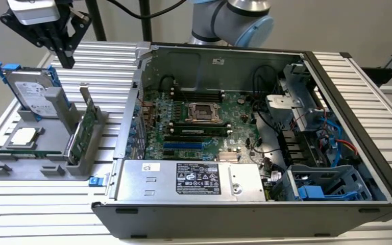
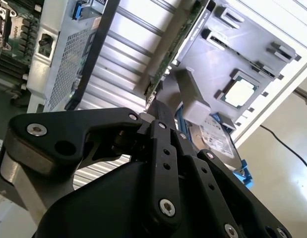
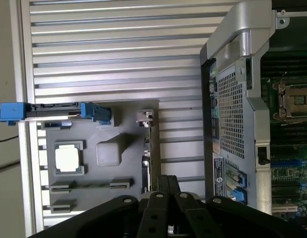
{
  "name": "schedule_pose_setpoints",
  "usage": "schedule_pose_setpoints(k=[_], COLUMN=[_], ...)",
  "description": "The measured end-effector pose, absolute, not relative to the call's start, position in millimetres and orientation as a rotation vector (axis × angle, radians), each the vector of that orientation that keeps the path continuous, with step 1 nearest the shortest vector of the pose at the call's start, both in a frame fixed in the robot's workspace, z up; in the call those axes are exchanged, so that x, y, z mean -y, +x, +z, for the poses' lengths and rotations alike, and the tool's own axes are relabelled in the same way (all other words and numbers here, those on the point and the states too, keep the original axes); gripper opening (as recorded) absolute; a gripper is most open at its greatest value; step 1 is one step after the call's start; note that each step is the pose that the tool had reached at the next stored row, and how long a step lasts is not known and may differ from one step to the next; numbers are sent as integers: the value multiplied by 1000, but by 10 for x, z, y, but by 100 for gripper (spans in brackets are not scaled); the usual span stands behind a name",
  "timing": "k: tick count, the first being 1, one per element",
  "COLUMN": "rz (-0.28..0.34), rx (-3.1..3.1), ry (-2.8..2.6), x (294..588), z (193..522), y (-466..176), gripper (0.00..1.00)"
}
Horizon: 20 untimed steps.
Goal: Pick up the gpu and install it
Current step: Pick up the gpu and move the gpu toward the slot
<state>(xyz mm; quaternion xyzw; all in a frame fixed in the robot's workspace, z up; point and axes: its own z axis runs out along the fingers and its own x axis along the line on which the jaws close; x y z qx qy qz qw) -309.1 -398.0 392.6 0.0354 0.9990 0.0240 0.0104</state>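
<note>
there the gpu stands on edge, long axis running near-to-far in the exterior view, bracket end far; gripper well apart, fingers pressed together.

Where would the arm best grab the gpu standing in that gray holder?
Probably by its free top edge, coming straight down from above. The gpu stands on its long edge in a slot of the holder, so its lower part is boxed in while the upper part sticks out. It is thin, so the gripper should close across its two flat faces.
</note>
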Motion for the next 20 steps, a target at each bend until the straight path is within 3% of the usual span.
schedule_pose_setpoints(k=[18,19,20], rz=[75,75,75], rx=[-3118,-3118,-3118], ry=[110,110,110], x=[3980,3980,3980], z=[3926,3926,3926], y=[-3120,-3121,-3121], gripper=[0,100,100])
